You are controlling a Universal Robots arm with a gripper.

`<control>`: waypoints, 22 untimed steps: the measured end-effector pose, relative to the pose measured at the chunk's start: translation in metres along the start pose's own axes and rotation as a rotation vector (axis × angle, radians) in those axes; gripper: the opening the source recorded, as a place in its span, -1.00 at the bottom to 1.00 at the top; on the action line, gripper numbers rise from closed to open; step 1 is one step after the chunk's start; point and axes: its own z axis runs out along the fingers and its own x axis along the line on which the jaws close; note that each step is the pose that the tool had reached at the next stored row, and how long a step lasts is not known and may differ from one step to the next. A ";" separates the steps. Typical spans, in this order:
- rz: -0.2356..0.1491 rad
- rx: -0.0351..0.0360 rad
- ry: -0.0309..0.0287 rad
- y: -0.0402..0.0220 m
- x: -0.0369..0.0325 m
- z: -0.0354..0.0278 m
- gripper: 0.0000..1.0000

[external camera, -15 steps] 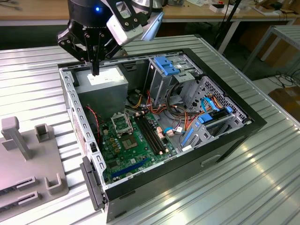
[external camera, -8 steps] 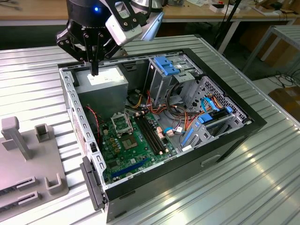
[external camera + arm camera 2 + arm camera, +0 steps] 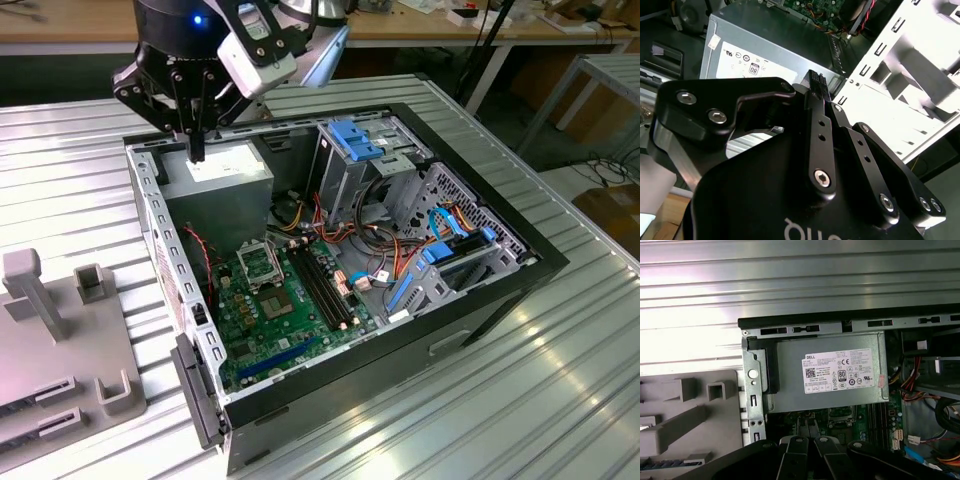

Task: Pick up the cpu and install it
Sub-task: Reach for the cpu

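In the exterior view, the black end effector (image 3: 197, 148) hangs over a big grey metal box with a white label (image 3: 215, 178), at one corner of the open black computer case (image 3: 545, 262). Its fingers stand together. The small flat silver-grey cpu is not pinched between them. Such a chip is probably light, stiff and smooth-topped, with a fragile underside, so opposite edges are the place to hold it. A silver square socket frame (image 3: 262, 265) lies on the green motherboard (image 3: 280, 330). The case rests on a ribbed silver metal desk (image 3: 570, 400) beside a grey plastic fixture (image 3: 50, 340).

In the second wrist view, the fingers (image 3: 820, 135) meet above the labelled box.

In the first wrist view, that box lies just beyond the closed fingers (image 3: 795, 452).
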 end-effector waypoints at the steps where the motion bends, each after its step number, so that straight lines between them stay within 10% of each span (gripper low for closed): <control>1: 0.000 0.0000 0.0000 -0.0001 0.0006 0.0000 -0.79; 22: 0.000 0.0001 0.0000 -0.0008 0.0100 0.0008 -0.79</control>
